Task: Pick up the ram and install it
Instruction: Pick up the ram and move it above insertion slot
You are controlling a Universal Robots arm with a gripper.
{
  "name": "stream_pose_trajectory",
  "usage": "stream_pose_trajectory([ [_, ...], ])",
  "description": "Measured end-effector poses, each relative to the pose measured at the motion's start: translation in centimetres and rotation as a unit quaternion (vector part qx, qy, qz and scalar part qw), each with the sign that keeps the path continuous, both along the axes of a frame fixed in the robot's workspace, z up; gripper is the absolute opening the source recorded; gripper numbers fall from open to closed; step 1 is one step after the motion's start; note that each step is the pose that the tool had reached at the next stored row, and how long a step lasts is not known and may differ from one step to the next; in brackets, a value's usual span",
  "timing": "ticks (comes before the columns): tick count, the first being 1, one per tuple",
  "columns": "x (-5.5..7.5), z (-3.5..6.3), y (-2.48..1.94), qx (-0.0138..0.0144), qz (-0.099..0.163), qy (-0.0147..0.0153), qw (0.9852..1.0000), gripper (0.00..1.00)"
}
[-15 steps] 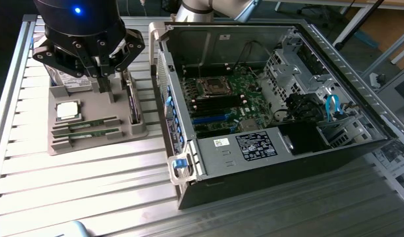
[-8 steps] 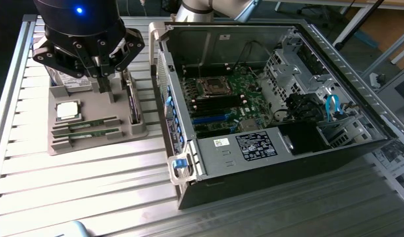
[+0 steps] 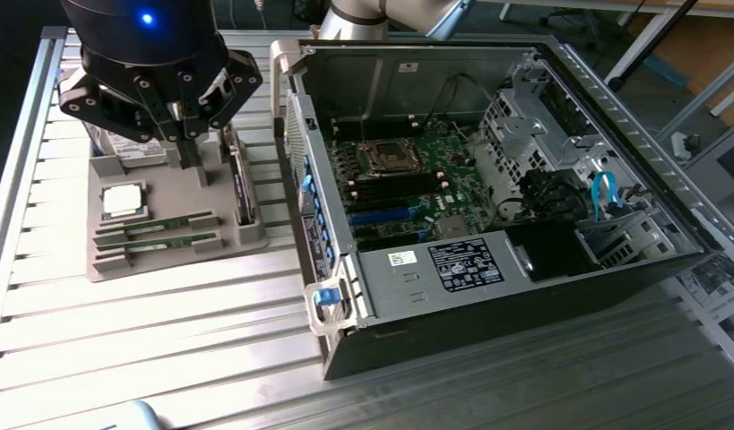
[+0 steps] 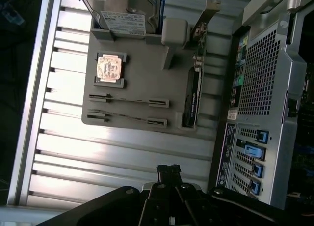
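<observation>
hovering shut and empty, my black gripper hangs over a grey plastic tray. two thin green ram sticks stand edge-up in its slots. they look light, stiff and fragile; i judge the long bare edges safest. an open black computer case sits beyond.

Open computer case, grey holder with processor and hard drive, slatted table

A: Exterior view, taken from where?
B: From high up, angled down across the slatted bench, with the open computer case at the exterior view's right.
A: Wrist view?
B: From just behind the tool, facing down. Both views share the gray parts holder and the case's rear.
</observation>
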State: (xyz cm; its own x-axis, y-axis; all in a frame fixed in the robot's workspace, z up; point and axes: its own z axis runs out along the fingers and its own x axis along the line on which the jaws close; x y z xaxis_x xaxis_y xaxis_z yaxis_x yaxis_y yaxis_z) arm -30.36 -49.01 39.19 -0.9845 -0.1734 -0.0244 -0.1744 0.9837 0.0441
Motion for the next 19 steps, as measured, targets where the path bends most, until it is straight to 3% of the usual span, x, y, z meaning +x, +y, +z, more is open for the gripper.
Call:
stream_pose_trajectory([
  [19, 0.01, -0.02, 0.00, 0.0000, 0.037, 0.0000, 0.9993, 0.11],
])
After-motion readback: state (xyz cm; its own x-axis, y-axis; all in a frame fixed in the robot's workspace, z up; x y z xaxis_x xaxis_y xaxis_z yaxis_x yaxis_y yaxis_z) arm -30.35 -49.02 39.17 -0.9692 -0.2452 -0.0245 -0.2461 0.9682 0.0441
